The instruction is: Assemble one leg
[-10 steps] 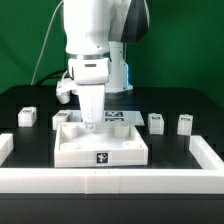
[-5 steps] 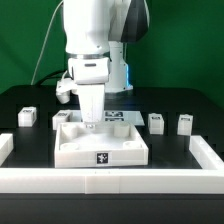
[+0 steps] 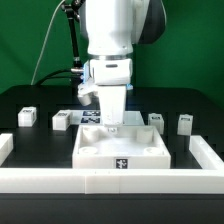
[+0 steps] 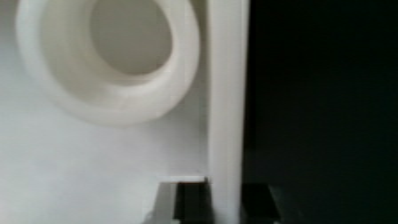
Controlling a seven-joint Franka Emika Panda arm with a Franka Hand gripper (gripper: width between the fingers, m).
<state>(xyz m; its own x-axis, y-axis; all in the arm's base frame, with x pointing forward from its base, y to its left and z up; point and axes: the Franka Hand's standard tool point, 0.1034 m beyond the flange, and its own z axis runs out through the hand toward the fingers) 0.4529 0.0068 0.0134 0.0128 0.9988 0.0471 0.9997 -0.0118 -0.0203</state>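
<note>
Four legs (image 3: 27,116) stand on the table (image 3: 30,98), two at each side of the one white tray (image 3: 120,160). The hand (image 3: 113,126) reaches into it, clamped on its wall.

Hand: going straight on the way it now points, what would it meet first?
The white tray: the hand points straight down over its far side, and the wrist view shows a round corner socket close by. It may be touching the tray; depth is unclear.
</note>
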